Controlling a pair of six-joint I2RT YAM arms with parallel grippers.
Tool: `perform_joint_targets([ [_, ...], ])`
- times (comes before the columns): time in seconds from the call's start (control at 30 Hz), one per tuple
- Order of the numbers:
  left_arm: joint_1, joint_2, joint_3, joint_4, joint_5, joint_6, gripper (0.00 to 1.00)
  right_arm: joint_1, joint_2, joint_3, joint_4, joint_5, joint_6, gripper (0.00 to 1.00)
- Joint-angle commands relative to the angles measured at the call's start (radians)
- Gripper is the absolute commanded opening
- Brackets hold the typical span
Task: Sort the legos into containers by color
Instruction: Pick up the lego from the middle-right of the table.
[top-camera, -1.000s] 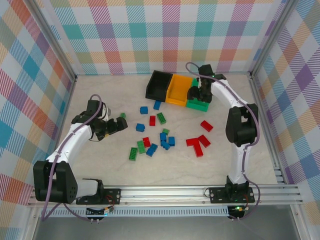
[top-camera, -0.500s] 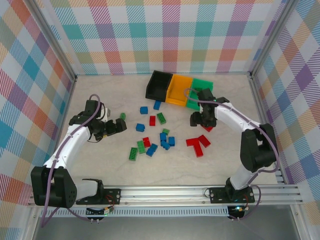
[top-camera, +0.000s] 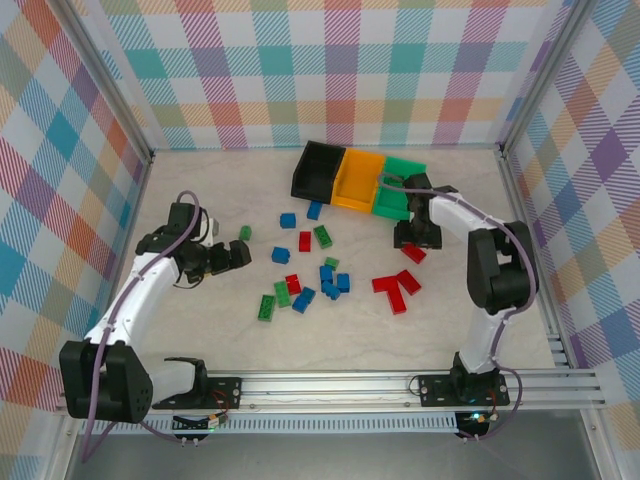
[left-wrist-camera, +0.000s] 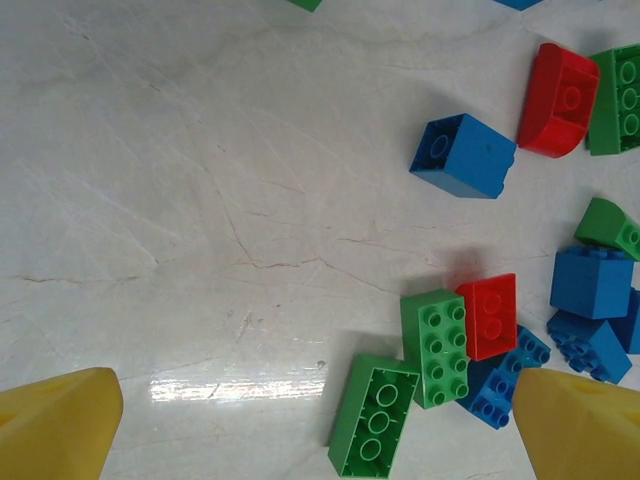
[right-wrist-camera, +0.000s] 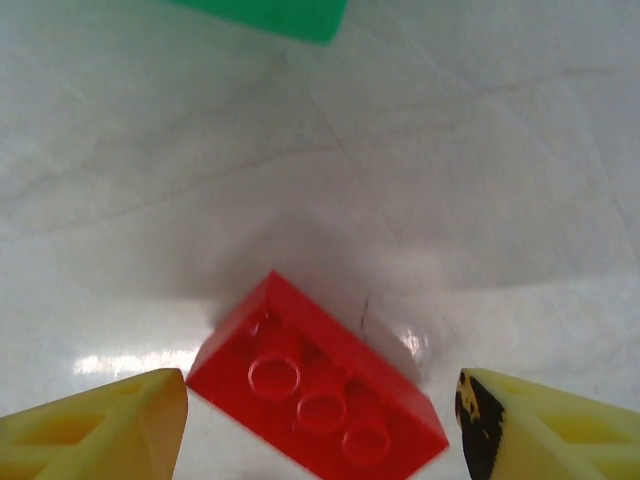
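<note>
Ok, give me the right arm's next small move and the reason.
Probably lower a touch and close. The right arm's jaws stand open, and the red oblong studded plastic brick lies studs-down on the white table between them, not yet gripped.

A black bin (top-camera: 318, 168) and a green bin (top-camera: 398, 170) flank the orange bin (top-camera: 358, 180). Below the orange bin, blue, red and green bricks (top-camera: 305, 241) dot a pale marbled table (top-camera: 350, 340). The walls (top-camera: 340, 70) behind it are pastel plaid.
</note>
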Motion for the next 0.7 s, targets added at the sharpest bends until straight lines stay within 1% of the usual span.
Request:
perform_joint_targets([
  [0.0, 0.01, -0.031, -0.015, -0.033, -0.011, -0.002, 1.0, -0.007, 0.049, 0.034, -0.044, -0.008, -0.053, 0.71],
  [0.07, 0.01, -0.037, -0.019, -0.035, -0.006, -0.004, 1.0, -0.006, 0.06, 0.026, -0.035, -0.052, -0.058, 0.67],
  [0.13, 0.009, -0.041, -0.026, -0.034, -0.007, 0.0, 1.0, -0.006, 0.057, 0.01, -0.018, -0.074, -0.048, 0.6],
  [0.23, 0.009, -0.038, -0.027, -0.038, -0.031, 0.007, 1.0, -0.007, 0.041, -0.013, 0.001, -0.086, -0.035, 0.45],
  [0.3, 0.01, -0.031, -0.026, -0.036, -0.028, 0.008, 1.0, -0.006, 0.028, -0.018, 0.008, -0.112, -0.029, 0.34],
  [0.37, 0.009, -0.026, -0.027, -0.034, -0.015, 0.01, 1.0, -0.005, 0.012, -0.023, 0.011, -0.135, -0.019, 0.25],
  [0.4, 0.009, -0.023, -0.027, -0.032, -0.011, 0.01, 1.0, -0.006, 0.002, -0.027, 0.015, -0.15, -0.014, 0.22],
  [0.53, 0.01, -0.022, -0.032, -0.029, 0.001, 0.008, 1.0, -0.007, -0.048, -0.04, 0.029, -0.196, 0.018, 0.21],
  [0.67, 0.01, -0.023, -0.032, -0.028, 0.002, 0.009, 1.0, -0.006, -0.104, -0.003, 0.017, -0.231, 0.04, 0.21],
])
